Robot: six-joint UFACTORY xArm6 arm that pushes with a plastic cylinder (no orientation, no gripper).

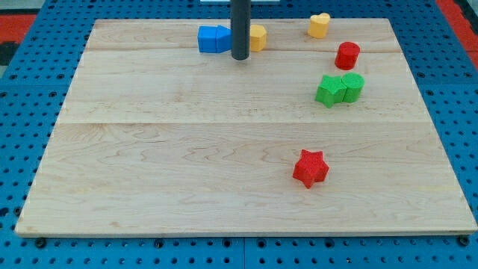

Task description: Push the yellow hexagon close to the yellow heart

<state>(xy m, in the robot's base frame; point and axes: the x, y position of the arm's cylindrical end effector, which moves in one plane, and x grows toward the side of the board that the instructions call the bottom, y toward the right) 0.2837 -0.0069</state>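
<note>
The yellow hexagon (258, 36) sits near the view's top, partly hidden behind my rod. The yellow heart (320, 25) stands at the top, to the right of the hexagon and apart from it. My tip (240, 57) rests on the board just left of and below the hexagon, against or very near it. Two blue blocks (213, 39) lie side by side just left of my rod.
A red cylinder (347, 55) stands below and right of the heart. A green star (329, 90) and a green round block (352, 86) touch each other below it. A red star (310, 167) lies lower down, right of centre. The wooden board (149, 164) ends at a blue pegboard.
</note>
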